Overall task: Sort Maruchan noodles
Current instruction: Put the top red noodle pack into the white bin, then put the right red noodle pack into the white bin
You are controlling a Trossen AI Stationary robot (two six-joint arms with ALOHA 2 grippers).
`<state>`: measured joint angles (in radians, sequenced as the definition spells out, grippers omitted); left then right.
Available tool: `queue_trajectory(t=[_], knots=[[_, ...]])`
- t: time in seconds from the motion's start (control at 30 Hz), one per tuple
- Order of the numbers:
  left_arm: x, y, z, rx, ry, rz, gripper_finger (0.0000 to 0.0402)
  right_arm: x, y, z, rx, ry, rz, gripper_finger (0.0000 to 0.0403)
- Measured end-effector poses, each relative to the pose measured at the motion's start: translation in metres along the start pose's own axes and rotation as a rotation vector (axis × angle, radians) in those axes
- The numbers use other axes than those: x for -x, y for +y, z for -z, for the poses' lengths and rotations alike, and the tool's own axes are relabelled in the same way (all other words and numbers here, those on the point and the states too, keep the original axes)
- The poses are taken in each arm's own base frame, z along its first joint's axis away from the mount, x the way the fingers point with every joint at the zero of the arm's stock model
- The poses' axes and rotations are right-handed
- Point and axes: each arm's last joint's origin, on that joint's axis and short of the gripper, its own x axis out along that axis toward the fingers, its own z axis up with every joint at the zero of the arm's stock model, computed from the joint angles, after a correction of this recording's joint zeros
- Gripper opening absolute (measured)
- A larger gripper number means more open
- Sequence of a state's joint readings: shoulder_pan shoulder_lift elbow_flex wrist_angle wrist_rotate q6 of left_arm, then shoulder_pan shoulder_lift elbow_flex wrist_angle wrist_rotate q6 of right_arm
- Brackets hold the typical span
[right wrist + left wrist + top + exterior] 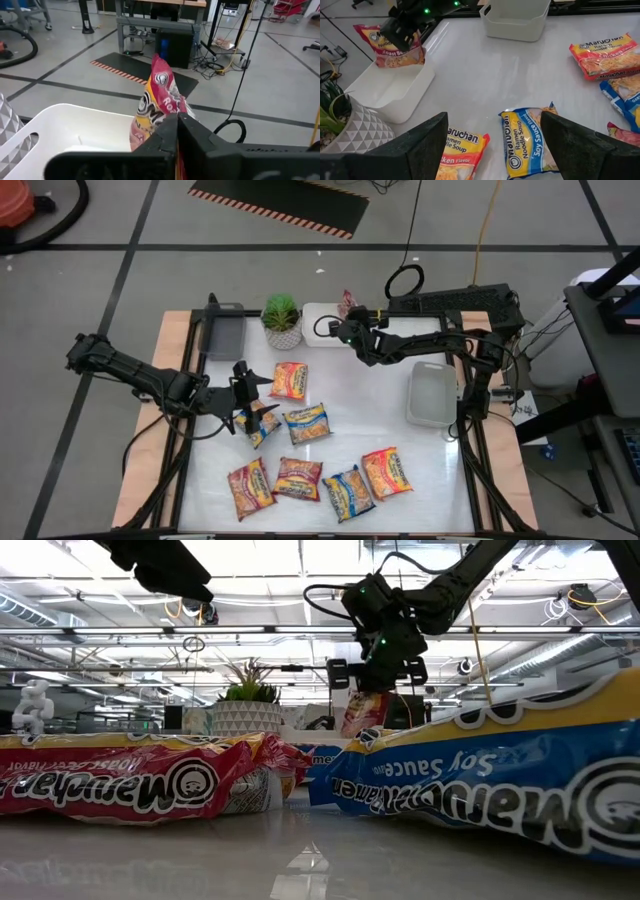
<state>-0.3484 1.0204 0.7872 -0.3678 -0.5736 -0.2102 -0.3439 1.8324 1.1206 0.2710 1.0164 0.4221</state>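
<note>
Right gripper (345, 323), top centre, pinching red roast-beef Maruchan packet (160, 107) above white tray (75, 127). Left gripper (243, 390) wide open, empty. Risk: off-centre release, packet catching the rim.

A white table (370, 420) carries seven Maruchan packets (306, 423) spread over its left and near middle. A grey tray (222, 332), potted plant (282, 320) and white tray (318, 318) line the far edge; another white tray (432, 393) sits toward the right edge.

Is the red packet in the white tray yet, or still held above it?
Still held: right gripper is shut on the red packet, hanging above the white tray.
</note>
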Motion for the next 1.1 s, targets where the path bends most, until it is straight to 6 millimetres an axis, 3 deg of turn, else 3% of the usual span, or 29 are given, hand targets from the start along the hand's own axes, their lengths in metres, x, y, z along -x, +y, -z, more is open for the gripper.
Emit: queue_trajectory(t=[0.37,0.53,0.77,0.93,1.1], knots=[[0.000,0.000,0.000,-0.007,0.002,-0.001,0.0321,0.005,0.003,-0.002,-0.006,0.003,-0.040,0.0127],[0.000,0.000,0.002,-0.010,0.017,-0.004,0.0321,0.025,0.005,-0.021,0.036,-0.011,-0.163,0.0154],[0.000,0.002,0.007,-0.005,0.065,-0.015,0.0321,0.060,-0.002,-0.048,0.138,-0.004,-0.350,0.0157],[0.000,0.002,0.011,0.002,0.104,-0.003,0.0321,0.082,-0.005,-0.040,0.234,0.113,-0.474,0.0157],[0.002,0.002,0.019,-0.026,0.196,0.040,0.0321,0.095,-0.004,-0.012,0.339,0.171,-0.676,0.0157]])
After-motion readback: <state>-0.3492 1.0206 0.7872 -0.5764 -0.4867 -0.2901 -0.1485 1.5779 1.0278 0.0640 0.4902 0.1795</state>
